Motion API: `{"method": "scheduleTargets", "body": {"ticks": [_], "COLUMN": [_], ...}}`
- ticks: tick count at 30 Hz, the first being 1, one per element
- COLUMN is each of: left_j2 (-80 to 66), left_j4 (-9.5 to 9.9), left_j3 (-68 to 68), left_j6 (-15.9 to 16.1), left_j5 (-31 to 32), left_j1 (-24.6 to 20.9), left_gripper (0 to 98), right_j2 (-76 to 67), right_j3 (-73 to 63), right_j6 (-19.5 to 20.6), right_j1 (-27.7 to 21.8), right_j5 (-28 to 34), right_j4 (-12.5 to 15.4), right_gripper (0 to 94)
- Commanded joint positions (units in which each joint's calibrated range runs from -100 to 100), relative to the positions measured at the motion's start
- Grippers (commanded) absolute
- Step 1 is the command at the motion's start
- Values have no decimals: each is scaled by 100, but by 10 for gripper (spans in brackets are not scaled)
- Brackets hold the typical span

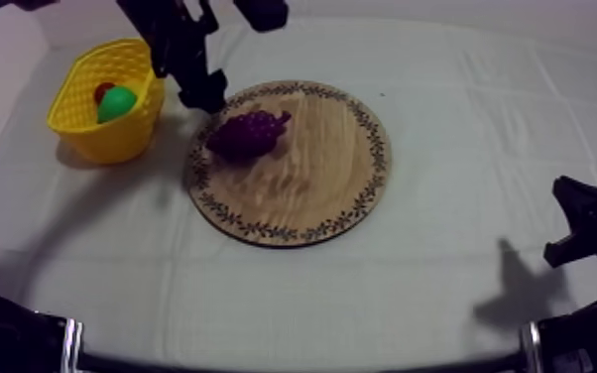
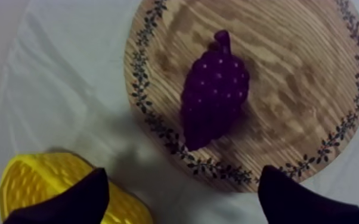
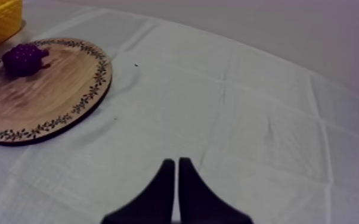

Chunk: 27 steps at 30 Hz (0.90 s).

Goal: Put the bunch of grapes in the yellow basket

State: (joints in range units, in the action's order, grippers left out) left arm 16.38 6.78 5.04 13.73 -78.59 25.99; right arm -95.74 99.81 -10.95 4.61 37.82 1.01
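Left gripper (image 1: 203,97), seen from above, hovers at the far-left rim of the wooden board (image 1: 312,198), between the yellow basket (image 1: 89,134) and the bunch of grapes (image 1: 248,132) lying on the board. Left wrist view: its fingers (image 2: 68,202) are spread, with nothing between them. Right wrist view: right gripper (image 3: 176,170) is pressed together over the cloth (image 3: 265,119).

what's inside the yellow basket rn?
In the yellow basket: a green fruit, likely the pear, and a small red fruit partly behind it. The basket wall hides their lower parts.
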Motion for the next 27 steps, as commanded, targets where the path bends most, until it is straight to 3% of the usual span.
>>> {"method": "scheduleTargets", "body": {"ticks": [1,6,15,27], "left_j2": [83,430,1063,1735], "left_j4": [7,-6,-237,-394], "left_j3": [208,496,473,235], "left_j6": [27,66,261,508], "left_j5": [346,952,1647,1798], "left_j1": [9,22,38,74], "left_gripper": [958,957,927,883], "right_j2": [-1,-1,-1,-1], "right_j3": [-3,-3,-3,-3], "right_j6": [3,3,3,3], "right_j1": [-2,-2,-2,-2], "right_j5": [0,0,0,0], "right_j4": [-1,-1,-1,-1], "right_gripper": [4,4,4,4]}}
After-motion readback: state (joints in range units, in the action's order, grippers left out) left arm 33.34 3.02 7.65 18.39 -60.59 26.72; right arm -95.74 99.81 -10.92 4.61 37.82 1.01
